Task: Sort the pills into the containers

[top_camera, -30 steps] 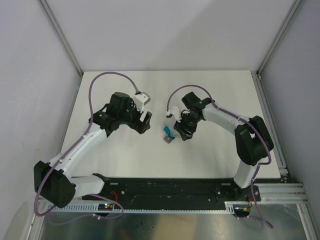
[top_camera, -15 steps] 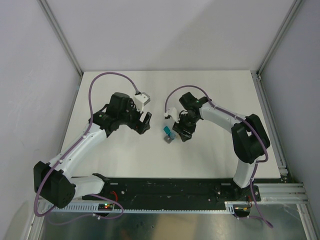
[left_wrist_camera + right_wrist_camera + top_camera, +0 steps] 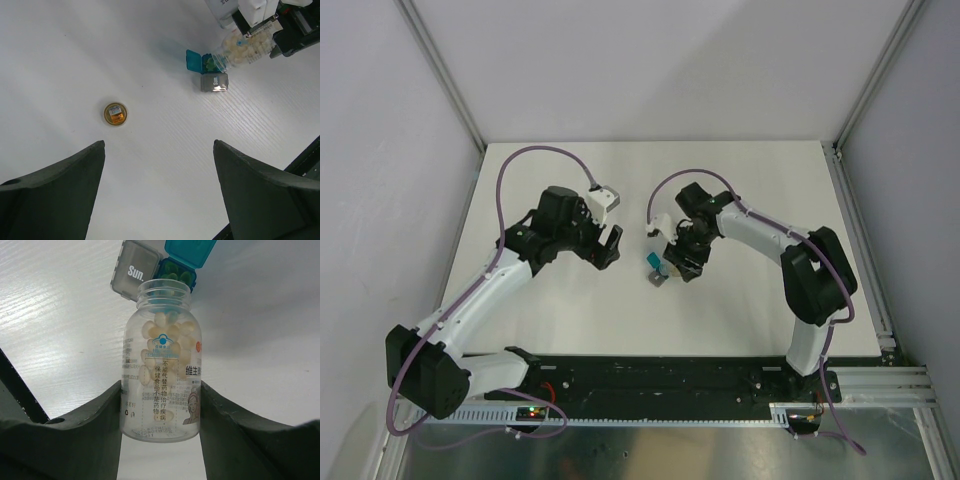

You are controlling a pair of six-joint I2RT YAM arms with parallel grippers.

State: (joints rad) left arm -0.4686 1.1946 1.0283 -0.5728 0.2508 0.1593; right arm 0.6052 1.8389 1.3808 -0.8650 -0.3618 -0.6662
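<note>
My right gripper [image 3: 160, 385] is shut on a clear bottle [image 3: 162, 370] of pale pills [image 3: 167, 332]. The bottle lies tilted, with its open mouth at the teal-blue box [image 3: 190, 251]. The box's grey part [image 3: 135, 270], marked "Sun.", is shut; its teal-blue flap stands open and green pieces show inside. In the top view the box [image 3: 653, 262] sits just left of the right gripper [image 3: 682, 262]. In the left wrist view a small round amber container [image 3: 115, 114] stands on the table, left of the box [image 3: 195, 61] and bottle [image 3: 240, 47]. My left gripper [image 3: 159, 144] hovers open over bare table, holding nothing.
The white table [image 3: 740, 180] is bounded by metal frame rails at its left and right edges. A black base rail [image 3: 660, 375] runs along the near edge. A purple cable loops above each arm.
The right arm's elbow has drifted slightly left while its gripper stays at the box. The left arm has barely moved.
</note>
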